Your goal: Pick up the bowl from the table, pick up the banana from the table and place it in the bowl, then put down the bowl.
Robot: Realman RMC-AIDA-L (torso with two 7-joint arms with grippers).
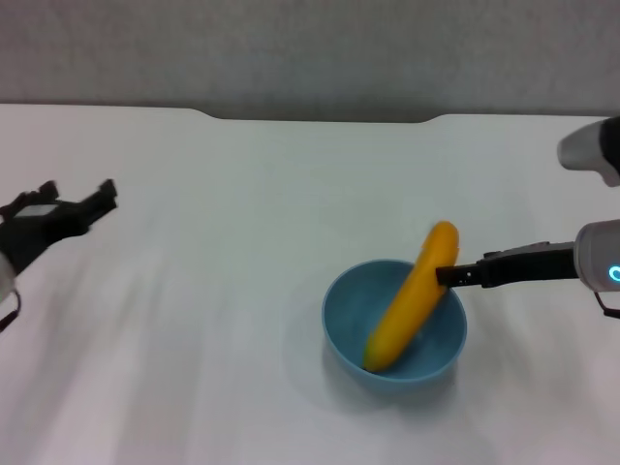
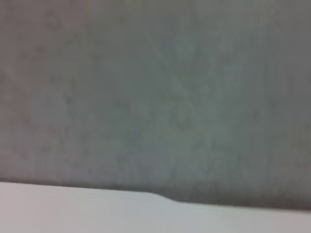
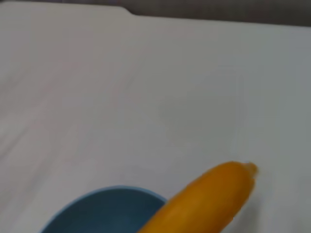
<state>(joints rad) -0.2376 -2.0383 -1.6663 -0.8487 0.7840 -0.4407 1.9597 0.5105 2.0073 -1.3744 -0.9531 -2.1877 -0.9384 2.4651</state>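
The bowl (image 1: 394, 325) sits on the desk (image 1: 223, 291), the banana (image 1: 415, 295) leaning inside it, upper end over the rim. The right pincer (image 1: 448, 275) touches the banana; its grip cannot be told. The left pincer (image 1: 82, 199) hovers spread and empty, far off.

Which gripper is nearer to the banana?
Right. The right gripper is at the banana above the bowl; the left gripper is far off.

The head view looks forward and down over the worktop (image 1: 194, 291). The left wrist view faces the back wall. The right wrist view hovers close, sharing the bowl (image 3: 97, 211) and banana (image 3: 209, 204).
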